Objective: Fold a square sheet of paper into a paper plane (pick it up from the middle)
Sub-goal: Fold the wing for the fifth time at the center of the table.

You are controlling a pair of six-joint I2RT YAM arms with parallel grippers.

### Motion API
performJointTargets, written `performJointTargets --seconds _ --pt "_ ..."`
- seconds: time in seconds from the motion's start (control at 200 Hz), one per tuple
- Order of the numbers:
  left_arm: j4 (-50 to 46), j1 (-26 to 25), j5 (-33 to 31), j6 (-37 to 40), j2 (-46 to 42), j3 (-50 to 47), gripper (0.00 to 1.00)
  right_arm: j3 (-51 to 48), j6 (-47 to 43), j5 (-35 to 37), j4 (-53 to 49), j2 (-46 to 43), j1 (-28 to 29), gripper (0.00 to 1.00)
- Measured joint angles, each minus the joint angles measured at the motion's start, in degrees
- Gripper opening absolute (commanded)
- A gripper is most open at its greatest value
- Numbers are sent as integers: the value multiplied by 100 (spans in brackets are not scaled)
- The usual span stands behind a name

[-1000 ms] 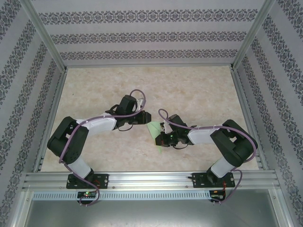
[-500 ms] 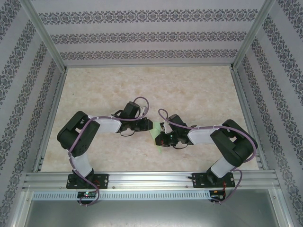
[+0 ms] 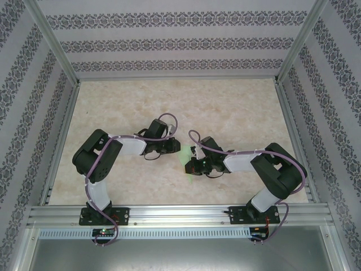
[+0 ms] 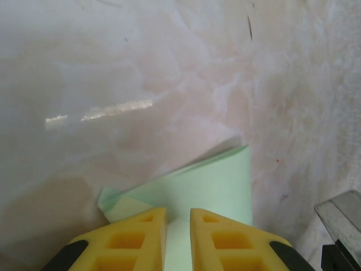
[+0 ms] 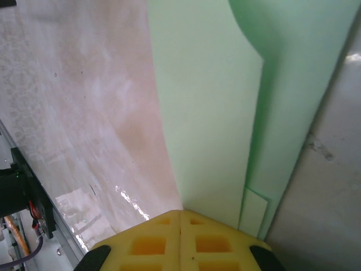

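Left gripper (image 4: 178, 213): fingers are set a narrow slit apart over the sheet of paper (image 4: 217, 180); no pinch can be confirmed. Sheet is found mid-table (image 3: 237, 107), between the arms, creased into overlapping flaps but not yet a dart. Right gripper (image 5: 180, 214) is clamped shut on its edge. Progress is judged roughly midway, with sharper nose and wing folds left.

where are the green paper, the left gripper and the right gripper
green paper (image 4: 217, 180), left wrist view, middle of its flat face
left gripper (image 4: 179, 217), left wrist view, gap between its yellow fingertips
right gripper (image 5: 180, 217), right wrist view, seam where its yellow fingertips meet
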Motion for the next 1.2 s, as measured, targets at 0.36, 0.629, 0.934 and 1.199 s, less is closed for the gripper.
performJointTargets --seconds 0.36,0.629,0.934,1.199 --pt "-409 144 -39 179 142 334 22 -4 2 31 20 -7 0 4" --pt "-892 748 -92 621 85 623 27 0 0 46 15 -7 2 4" --pt "-911 575 420 640 -776 636 25 223 -22 39 -286 87 2 4" --pt "-605 37 938 483 -501 229 24 258 -17 46 -330 103 2 5"
